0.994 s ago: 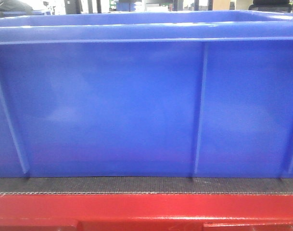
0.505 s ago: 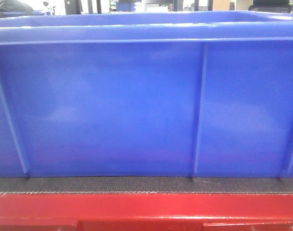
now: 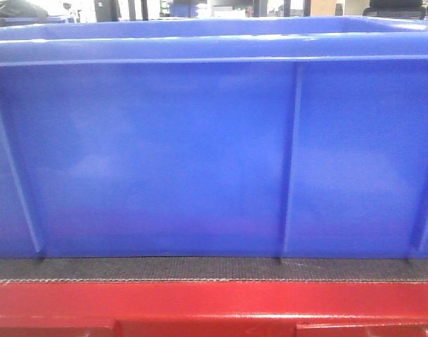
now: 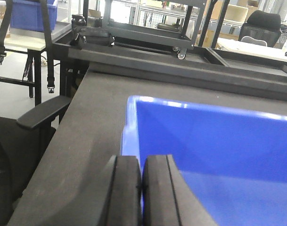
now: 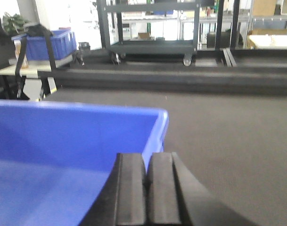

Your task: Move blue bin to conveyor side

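Note:
The blue bin (image 3: 199, 154) fills the front view, its ribbed wall resting on the conveyor's black belt (image 3: 199, 269) just behind the red frame (image 3: 199, 302). In the left wrist view my left gripper (image 4: 141, 162) is shut on the bin's left wall, with the rim (image 4: 130, 122) running up from between the fingers and the blue inside (image 4: 218, 141) to the right. In the right wrist view my right gripper (image 5: 146, 160) is shut on the bin's right wall, whose rim (image 5: 162, 123) rises from between the fingers; the blue inside (image 5: 63, 136) lies to the left.
Dark belt surface (image 4: 86, 117) spreads beyond the bin on both sides (image 5: 228, 136). A black wheeled cart (image 4: 148, 28) stands behind it. A chair armrest (image 4: 42, 113) sits at the left. Another blue bin (image 5: 44, 44) rests on a side table far left.

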You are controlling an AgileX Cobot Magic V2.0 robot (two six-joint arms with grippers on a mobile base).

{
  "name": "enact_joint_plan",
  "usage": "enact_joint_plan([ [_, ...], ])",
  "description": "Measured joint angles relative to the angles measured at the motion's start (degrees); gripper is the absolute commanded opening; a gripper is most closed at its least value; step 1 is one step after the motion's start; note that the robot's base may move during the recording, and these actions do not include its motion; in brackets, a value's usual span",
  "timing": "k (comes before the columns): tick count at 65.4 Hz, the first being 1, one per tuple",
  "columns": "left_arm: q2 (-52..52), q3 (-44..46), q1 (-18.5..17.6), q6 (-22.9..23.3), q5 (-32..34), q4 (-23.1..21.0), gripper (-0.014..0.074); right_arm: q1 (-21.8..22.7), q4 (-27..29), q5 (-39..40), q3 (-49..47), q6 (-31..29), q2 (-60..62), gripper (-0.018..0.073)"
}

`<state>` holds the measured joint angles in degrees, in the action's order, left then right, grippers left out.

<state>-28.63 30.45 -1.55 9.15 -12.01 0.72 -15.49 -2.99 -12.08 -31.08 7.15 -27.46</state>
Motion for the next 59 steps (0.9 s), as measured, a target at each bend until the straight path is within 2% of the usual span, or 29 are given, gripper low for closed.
enact_joint_plan([
  [7,6.99,-7.63,0.00,0.00,3.24,0.00,0.0005,0.00,0.00,0.62,6.63,0.00,5.76,-0.0088],
  [22,20.67,-18.06,0.00,0.00,3.68,0.00,0.0005,0.00,-0.22,1.33,15.80,0.00,18.02,-0.0088],
  [35,27.76,-19.35,0.00,0.00,4.34,0.00,0.0005,0.00,-0.33,1.33,16.84,0.00,23.23,-0.0088],
  [59,28.30,-19.44,0.00,0.00,6.73,0.00,0.0005,0.00,-0.33,1.33,16.93,0.00,23.88,-0.0088],
])
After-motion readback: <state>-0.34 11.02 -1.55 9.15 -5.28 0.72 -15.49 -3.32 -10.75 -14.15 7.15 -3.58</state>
